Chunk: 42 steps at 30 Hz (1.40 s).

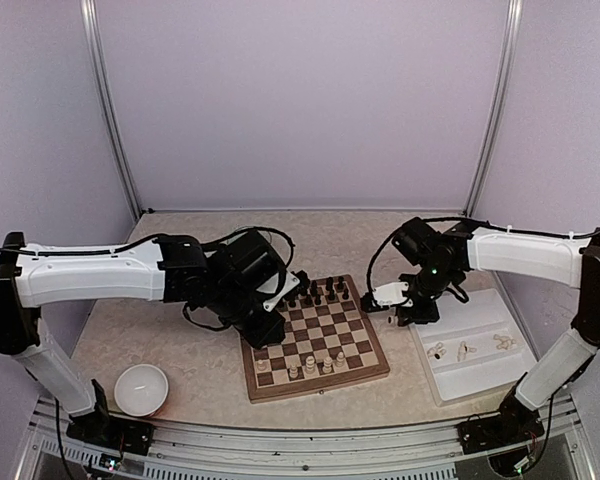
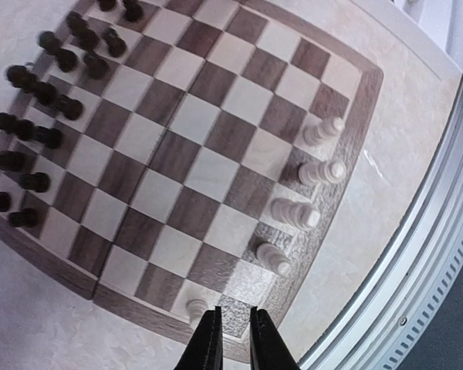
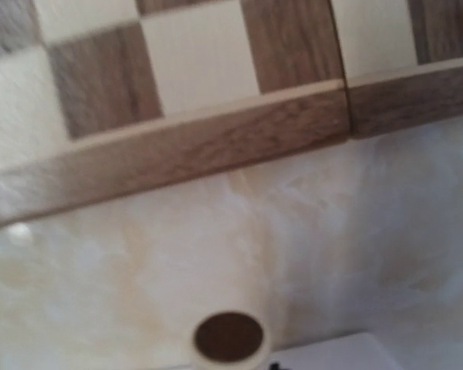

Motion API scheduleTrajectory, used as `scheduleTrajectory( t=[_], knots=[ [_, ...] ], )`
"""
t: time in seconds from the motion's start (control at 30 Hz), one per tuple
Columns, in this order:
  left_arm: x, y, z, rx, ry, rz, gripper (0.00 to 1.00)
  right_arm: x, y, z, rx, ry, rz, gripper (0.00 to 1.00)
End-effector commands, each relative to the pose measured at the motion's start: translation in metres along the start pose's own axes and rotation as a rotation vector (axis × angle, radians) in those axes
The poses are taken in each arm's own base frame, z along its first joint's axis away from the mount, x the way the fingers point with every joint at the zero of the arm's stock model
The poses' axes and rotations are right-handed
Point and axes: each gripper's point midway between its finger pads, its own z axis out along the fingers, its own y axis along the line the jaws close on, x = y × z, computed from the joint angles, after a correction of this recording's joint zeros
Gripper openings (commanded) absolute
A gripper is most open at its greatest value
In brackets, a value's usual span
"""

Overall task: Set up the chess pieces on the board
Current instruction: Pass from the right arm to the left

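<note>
Step in hand: filling cream row. Square brown-and-pale checkered wooden board (image 1: 325,335) mid-table; small cream wooden chessmen (image 1: 309,365) along its 6 o'clock row. Left claw (image 2: 233,316) narrow, empty, over 8 o'clock edge. Right claw (image 1: 398,297) at 3 o'clock edge, seemingly gripping felt-based cream chessman (image 3: 228,339). Next move: hand it to left claw over board.

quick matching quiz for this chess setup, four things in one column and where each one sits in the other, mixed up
1 dark chessmen
2 standing cream chessmen
3 white bowl
4 white tray

A right of the board
B board's far rows
C on the table, near left of the board
D board's near row

Pairs: 1-B, 2-D, 3-C, 4-A
</note>
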Motion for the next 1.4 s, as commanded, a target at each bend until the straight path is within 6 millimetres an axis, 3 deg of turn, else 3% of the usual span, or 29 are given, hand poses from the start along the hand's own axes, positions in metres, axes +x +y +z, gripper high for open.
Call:
scheduleTrajectory(
  t=[0.0, 0.2, 0.33, 0.43, 0.6, 0.67, 0.77, 1.03, 1.37],
  knots=[
    [-0.029, 0.027, -0.032, -0.079, -0.13, -0.064, 0.16, 0.012, -0.016, -0.003, 0.07, 0.205, -0.167, 0.1],
    [-0.031, 0.033, -0.038, -0.073, -0.185, -0.113, 0.17, 0.007, -0.032, -0.004, 0.115, 0.354, -0.304, 0.09],
    [-0.04, 0.029, -0.043, -0.05, -0.252, -0.122, 0.16, -0.008, -0.036, -0.003, 0.106, 0.338, -0.299, 0.08],
    [-0.056, 0.034, -0.051, -0.072, -0.368, -0.152, 0.18, -0.036, -0.041, -0.019, 0.105, 0.218, -0.258, 0.07],
    [-0.094, 0.034, -0.086, 0.028, -0.677, -0.233, 0.26, -0.091, -0.024, -0.06, 0.006, -0.073, -0.179, 0.06],
    [-0.111, 0.027, -0.101, 0.104, -0.792, -0.246, 0.31, -0.102, -0.019, -0.071, -0.019, -0.143, -0.168, 0.06],
    [-0.125, 0.021, -0.106, 0.179, -0.871, -0.284, 0.39, -0.111, -0.016, -0.079, -0.024, -0.198, -0.159, 0.06],
    [-0.15, -0.01, -0.06, 0.384, -0.768, -0.329, 0.39, -0.13, -0.013, -0.103, -0.025, -0.317, -0.122, 0.06],
    [-0.159, -0.042, -0.041, 0.526, -0.734, -0.311, 0.39, -0.137, -0.01, -0.11, -0.028, -0.366, -0.091, 0.07]
  ],
)
